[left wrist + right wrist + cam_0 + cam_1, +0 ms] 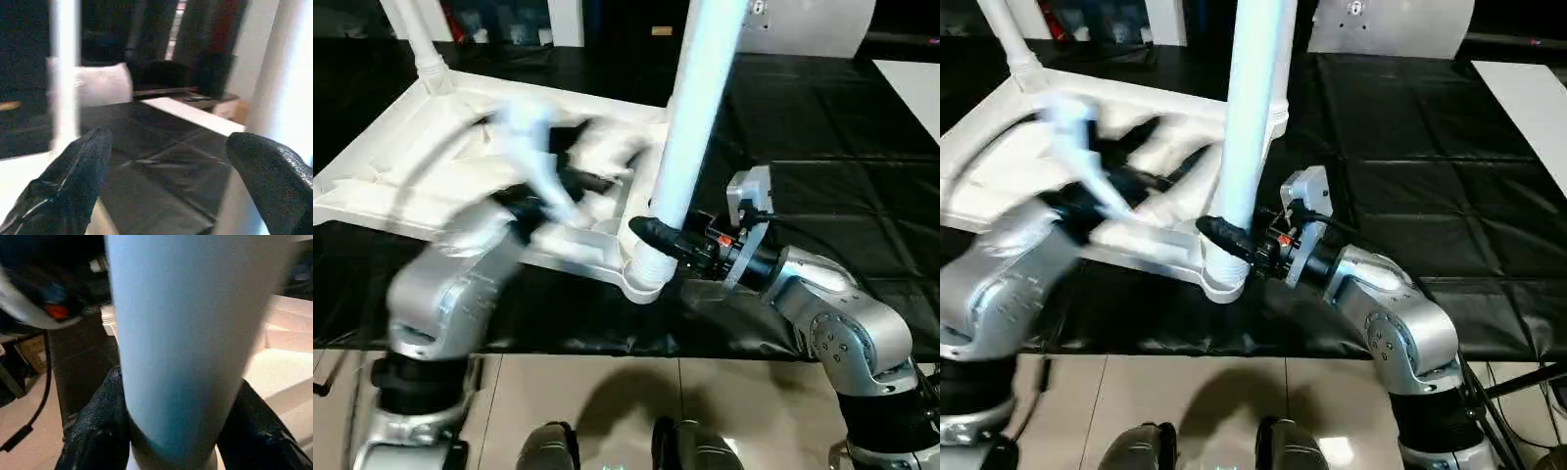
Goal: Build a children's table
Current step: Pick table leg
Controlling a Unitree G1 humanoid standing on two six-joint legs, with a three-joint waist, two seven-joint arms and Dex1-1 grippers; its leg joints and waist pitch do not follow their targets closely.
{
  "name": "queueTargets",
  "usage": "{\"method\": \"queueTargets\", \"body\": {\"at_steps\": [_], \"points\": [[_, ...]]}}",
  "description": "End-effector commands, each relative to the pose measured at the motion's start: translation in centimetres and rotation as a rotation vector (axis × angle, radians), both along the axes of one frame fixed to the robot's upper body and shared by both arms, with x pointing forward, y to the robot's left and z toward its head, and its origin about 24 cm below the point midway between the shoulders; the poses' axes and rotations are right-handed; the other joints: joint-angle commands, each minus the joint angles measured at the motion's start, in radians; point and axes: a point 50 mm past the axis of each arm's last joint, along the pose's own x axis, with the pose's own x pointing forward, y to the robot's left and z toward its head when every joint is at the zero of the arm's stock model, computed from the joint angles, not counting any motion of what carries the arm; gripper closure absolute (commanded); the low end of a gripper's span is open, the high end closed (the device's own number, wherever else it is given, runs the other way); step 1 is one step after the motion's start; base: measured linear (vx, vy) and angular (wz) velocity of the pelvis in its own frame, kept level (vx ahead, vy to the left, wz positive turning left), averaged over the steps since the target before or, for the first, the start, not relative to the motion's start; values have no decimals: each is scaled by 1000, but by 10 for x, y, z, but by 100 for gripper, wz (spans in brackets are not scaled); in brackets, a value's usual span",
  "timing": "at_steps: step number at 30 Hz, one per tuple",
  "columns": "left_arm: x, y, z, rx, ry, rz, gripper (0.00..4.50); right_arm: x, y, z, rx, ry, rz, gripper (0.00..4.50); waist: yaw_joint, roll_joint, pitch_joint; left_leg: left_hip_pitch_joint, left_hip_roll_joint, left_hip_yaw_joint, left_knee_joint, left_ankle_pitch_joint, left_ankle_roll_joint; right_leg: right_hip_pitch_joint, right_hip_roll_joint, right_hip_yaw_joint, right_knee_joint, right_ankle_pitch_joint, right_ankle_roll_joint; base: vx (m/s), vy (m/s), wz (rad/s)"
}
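My right gripper (1226,238) is clamped on the long tapered white plastic leg (690,137) just above its base. The leg rises upright from the near corner socket (644,276) of the upturned square white plastic tabletop (391,166). My left gripper (171,191), fingers spread and empty, hovers beside that leg, over the ribbed underside.

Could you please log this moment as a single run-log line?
stage: leg fitting | right gripper: shut on leg standing in near corner socket | left gripper: open, holding nothing | table top: upside down on worktable
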Motion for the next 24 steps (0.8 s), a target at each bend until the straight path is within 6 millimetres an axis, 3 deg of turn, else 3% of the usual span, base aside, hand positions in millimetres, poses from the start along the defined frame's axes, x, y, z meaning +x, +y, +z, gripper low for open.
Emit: {"method": "queueTargets", "body": {"at_steps": [1,5,8,13,17,20,24], "points": [[-16,-22,3,40,-29,-167,0,2,3,1,-25,-11,-3,262,2,1,-105,-7,50,-4,-58,-55,70,75,-86,67,-75,-273,-180,0,0,0],[-16,-26,-4,74,-13,-174,0,3,4,1,-30,-13,-9,262,0,1,-105,-4,45,-2,-57,-69,60,73,-82,65,-83,-330,-141,0,0,0],[-12,-24,-5,78,-10,-146,0,4,4,1,-33,-15,-10,262,0,3,-105,-1,48,-3,-59,-84,54,70,-81,63,-87,-354,-133,0,0,0],[-2,-4,2,-2,-13,-72,0,7,-2,0,-26,0,-60,262,2,4,-108,-3,47,-4,-58,-77,52,71,-82,62,-84,-330,-143,0,0,0],[9,25,2,-85,12,-12,0,18,-14,-3,-36,38,-187,262,-1,3,-108,-8,42,-3,-58,-74,45,73,-80,60,-82,-321,-151,0,0,0],[14,40,-10,24,36,-6,0,18,-16,-2,-22,62,-188,262,-2,7,-108,-2,44,-4,-61,-76,49,70,-78,61,-80,-326,-130,0,0,0],[15,55,-39,336,66,-81,0,20,-21,-2,-52,49,-241,262,-2,11,-110,7,51,-6,-65,-68,51,65,-80,65,-72,-271,-145,0,0,0]]}}
